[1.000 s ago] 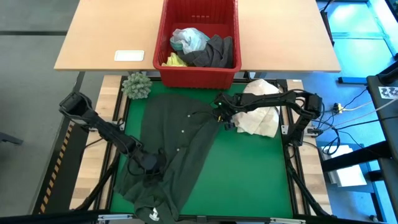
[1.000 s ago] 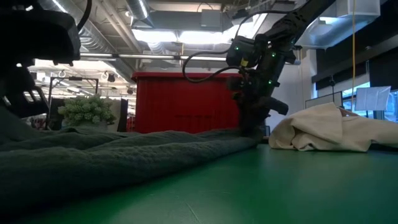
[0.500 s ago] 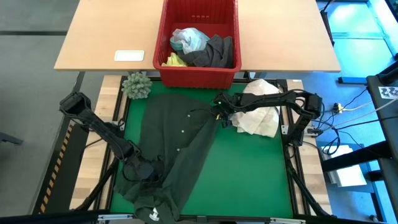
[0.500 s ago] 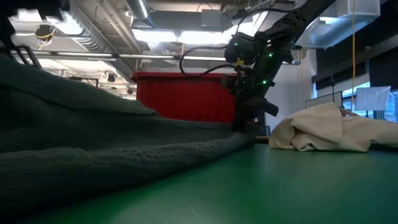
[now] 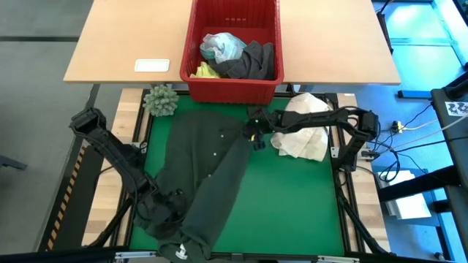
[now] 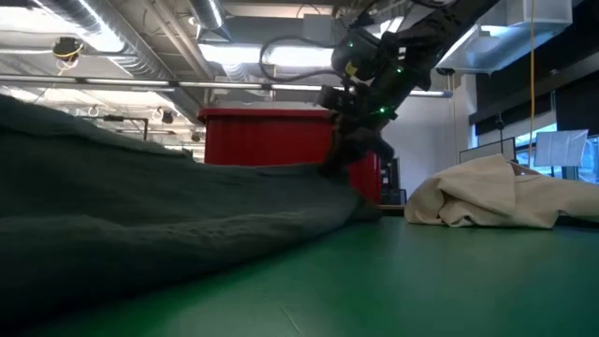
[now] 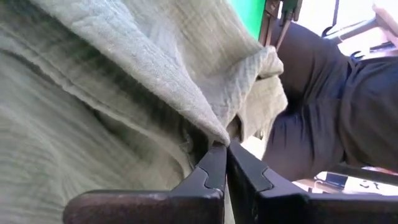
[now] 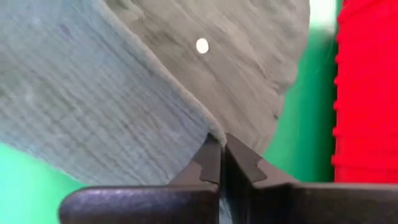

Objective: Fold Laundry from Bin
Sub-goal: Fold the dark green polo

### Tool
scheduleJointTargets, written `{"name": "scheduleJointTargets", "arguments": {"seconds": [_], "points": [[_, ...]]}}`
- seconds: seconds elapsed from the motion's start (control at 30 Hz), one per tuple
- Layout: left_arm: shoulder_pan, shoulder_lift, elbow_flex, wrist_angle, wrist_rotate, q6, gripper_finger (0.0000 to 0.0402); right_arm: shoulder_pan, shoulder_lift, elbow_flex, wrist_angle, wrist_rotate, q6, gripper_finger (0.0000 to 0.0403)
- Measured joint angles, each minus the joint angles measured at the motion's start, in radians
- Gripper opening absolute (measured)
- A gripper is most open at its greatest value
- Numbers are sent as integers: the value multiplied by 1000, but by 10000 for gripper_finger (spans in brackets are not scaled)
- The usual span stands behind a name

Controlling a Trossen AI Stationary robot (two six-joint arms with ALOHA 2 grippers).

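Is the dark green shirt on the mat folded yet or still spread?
Partly folded: dark green shirt has its right edge lifted leftward, pinched by right gripper and left gripper.

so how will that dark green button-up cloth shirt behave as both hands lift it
The dark green button-up cloth shirt will likely hang floppy: it already drapes in sagging folds between the left hand and the right hand. It probably drags across the green mat rather than sliding off cleanly. Pinched only at thin edges, it might slip free.

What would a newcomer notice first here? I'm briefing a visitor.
A dark green shirt sprawls across the green mat, pinched along the same edge by the left gripper and the right gripper, jaws shut. Behind it, on the wooden table, the red bin holds more laundry.
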Motion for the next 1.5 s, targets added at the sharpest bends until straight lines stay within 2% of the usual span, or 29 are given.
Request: {"name": "scheduleJointTargets", "arguments": {"seconds": [0.4,0.7,0.8,0.97,1.17,1.3,1.5], "points": [[-62,0,0,-80,11,-142,0,0,4,0,20,-1,1,6],[-68,0,0,-95,31,-185,0,0,110,0,24,-43,4,7],[-68,0,0,-98,21,-184,4,0,136,0,36,-19,7,7],[-67,0,0,-120,10,-183,24,0,139,0,106,83,48,8],[-67,0,-1,-153,12,-183,48,-1,133,40,131,115,79,9],[-67,0,-1,-153,16,-180,62,-1,133,70,100,95,85,43],[-67,0,-1,-153,15,-154,77,-1,132,121,0,107,127,157]]}}
